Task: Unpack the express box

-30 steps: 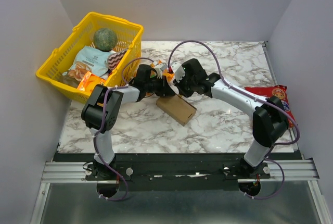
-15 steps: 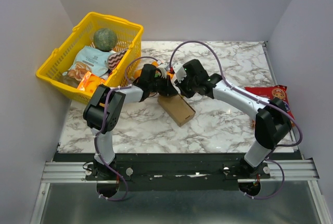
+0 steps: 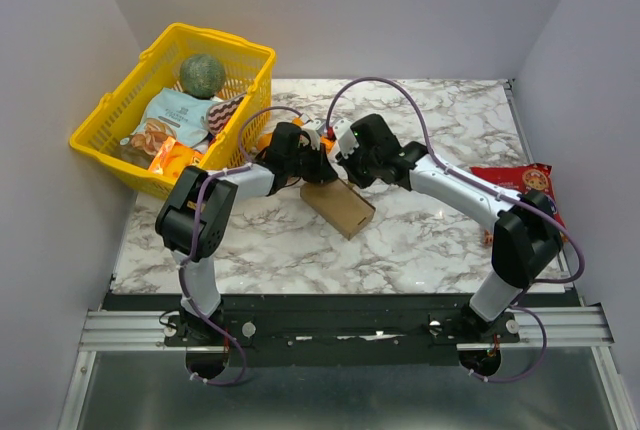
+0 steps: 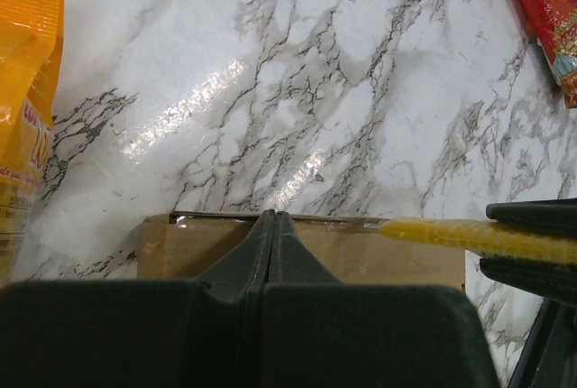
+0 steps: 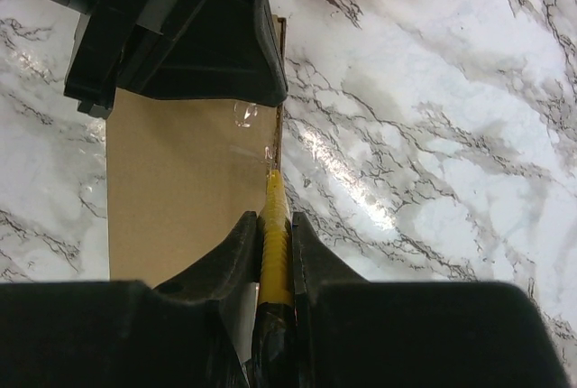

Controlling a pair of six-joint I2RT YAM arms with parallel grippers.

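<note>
From above, the small flat brown cardboard express box [image 3: 342,210] lies in the middle of the glossy white marble-patterned worktop [image 3: 430,240], unopened as I judge; both arms meet at its far end. Left wrist: the left jaws are closed on nothing and press on the matte lid's edge. Right wrist: the right jaws clamp a slim ribbed yellow tool [image 5: 274,207] at the box's seam. Opening and emptying remain.
</note>
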